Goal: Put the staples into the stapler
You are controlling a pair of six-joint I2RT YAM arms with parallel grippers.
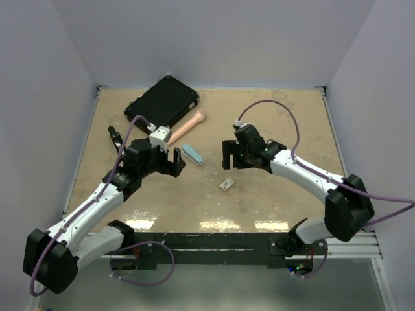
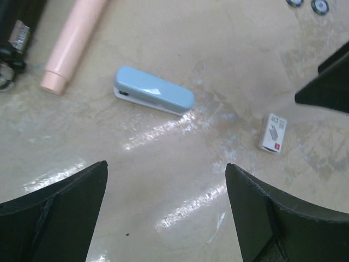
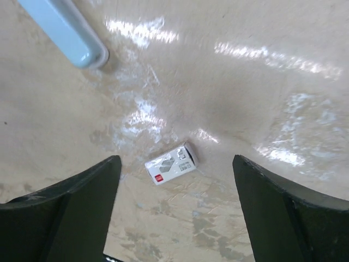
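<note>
The staples lie flat on the tan desk, near its middle and a little toward the arms. They show as a small pale rectangular piece with a red mark at one end, set at a slant. In the right wrist view they sit on the desk between that arm's two black fingers without touching either. The right tool hangs above them with its jaws spread wide and nothing in them. The left tool is also spread wide and holds nothing, poised over bare desk. Beyond its fingers the blue stapler lies closed on its base, at an angle, apart from the staples, with only glossy desk surface between the two. Just past the stapler is a long pink rod, lying slantwise alongside a black case that rests flat at the far left of the desk. The rod is close to the stapler but not touching it. Two small black rings at the top of the left wrist view are part of the right arm. A small dark item sits near the left edge, too small to make out. Part of the right tool shows dark at the right side of the left wrist view, beside the staples.
</note>
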